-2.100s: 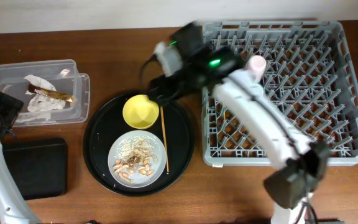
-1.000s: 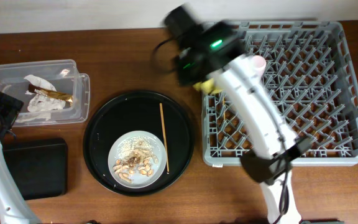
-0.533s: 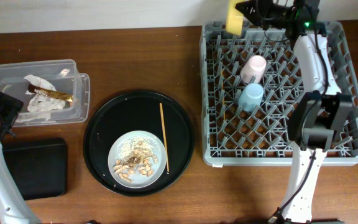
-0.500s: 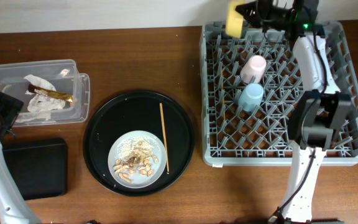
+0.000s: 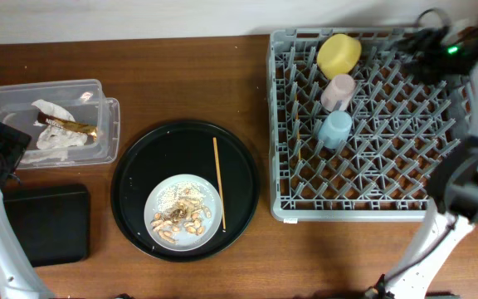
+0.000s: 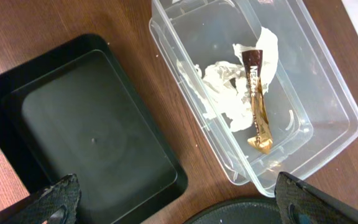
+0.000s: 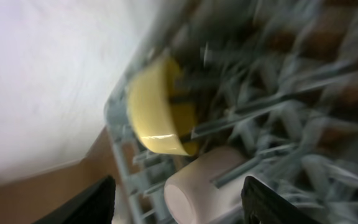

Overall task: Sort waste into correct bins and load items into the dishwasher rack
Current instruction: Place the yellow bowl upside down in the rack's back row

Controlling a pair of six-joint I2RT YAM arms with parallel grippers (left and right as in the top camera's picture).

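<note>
Showing the right gripper [image 7: 185, 208] with its fingers [image 7: 98, 200] spread and nothing between them, poised above the back edge of the dishwasher rack [image 5: 363, 209]. The yellow bowl [image 5: 339, 53] lies tilted on its side among the pegs at the back left, with the pink cup [image 5: 338, 91] and light-blue cup [image 5: 334, 129] in a row just in front of it. The right wrist view is blurred, so how firmly the bowl sits cannot be told. The left gripper [image 6: 185, 210] is likewise parted and empty, hovering over the clear box [image 5: 106, 124], which holds tissues [image 6: 225, 102] and the snack wrapper [image 6: 257, 102], and beside the flat black tray [image 5: 48, 224]. On the round black tray [image 5: 131, 178] rest the plate [image 5: 212, 193], carrying food scraps [image 5: 181, 218], and the chopsticks [image 5: 217, 184], touching its right edge. The plate is probably rigid, smooth and breakable. It is best pinched at the rim and kept level, since the loose crumbs would slide off. The chopsticks appear light, stiff and thin, and are best gripped at mid-length.
</note>
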